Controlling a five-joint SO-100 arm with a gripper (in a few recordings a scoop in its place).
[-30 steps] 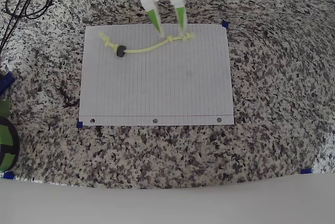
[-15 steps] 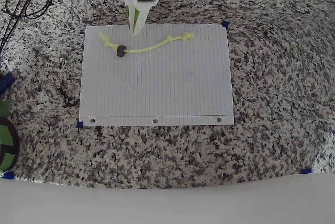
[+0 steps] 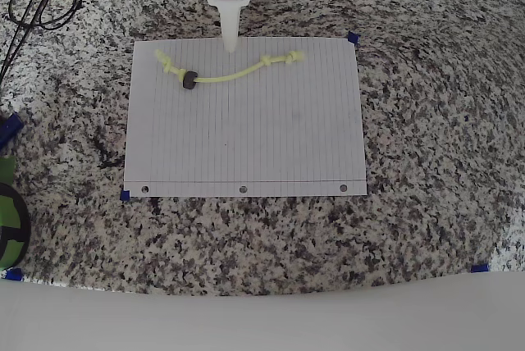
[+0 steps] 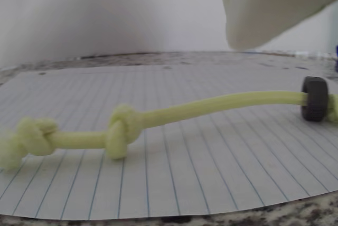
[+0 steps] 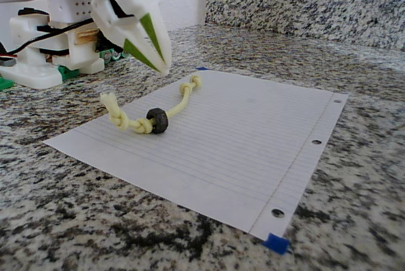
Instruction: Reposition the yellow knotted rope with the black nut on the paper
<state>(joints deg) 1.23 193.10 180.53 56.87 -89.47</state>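
The yellow knotted rope (image 3: 234, 75) lies in a shallow curve across the far part of the paper (image 3: 246, 138), and the black nut (image 3: 189, 80) sits on it near its left knot. My gripper (image 3: 230, 43) hangs shut and empty just above the paper's far edge, between the rope's two ends. In the fixed view the gripper (image 5: 163, 67) points down, apart from the rope (image 5: 180, 103) and nut (image 5: 157, 120). The wrist view looks low along the paper (image 4: 174, 178), with the rope (image 4: 211, 107), the nut (image 4: 315, 98) at right and one finger (image 4: 269, 4) at the top.
Granite counter all round the sheet. Black cables (image 3: 41, 2) loop at the far left corner, and a green and black object (image 3: 8, 220) sits at the left edge. Blue tape (image 3: 353, 38) marks the paper's corners. The arm's base (image 5: 44, 62) stands behind the paper.
My gripper was open around the rope's right knot. It has shut, left that knot, swung left, then come back towards the middle. The rope and nut stay where they were.
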